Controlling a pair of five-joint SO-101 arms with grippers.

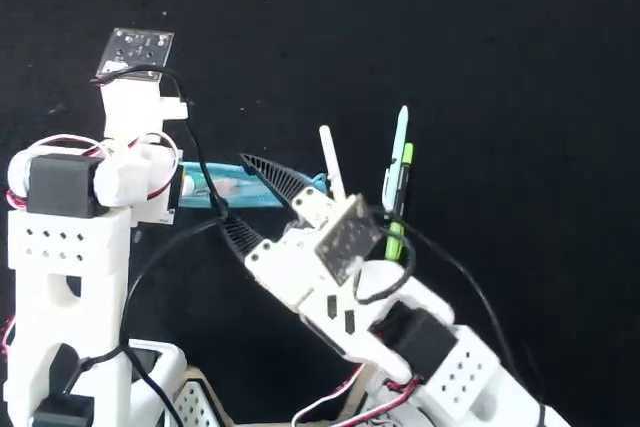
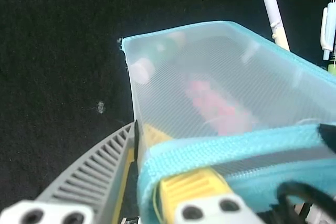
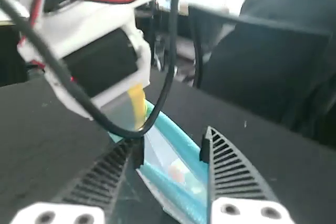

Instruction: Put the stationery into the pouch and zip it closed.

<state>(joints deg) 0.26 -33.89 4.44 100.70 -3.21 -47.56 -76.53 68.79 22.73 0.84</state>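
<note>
Progress is being judged as partial. Some stationery, seen as red, green and white shapes, is lying inside the pouch (image 2: 210, 87), which is being clamped at one end by the left gripper (image 1: 186, 189) with its jaws closed on the rim. A white pen (image 1: 330, 159), a blue pen (image 1: 397, 145) and a green pen (image 1: 401, 197) are lying outside on the table (image 1: 520, 97) — these are being counted as left, and the zipping too. The right gripper (image 3: 170, 142) is being held part open, astride the pouch's edge. Beyond the pens open table is being offered; between the arms, room is being judged tight.
</note>
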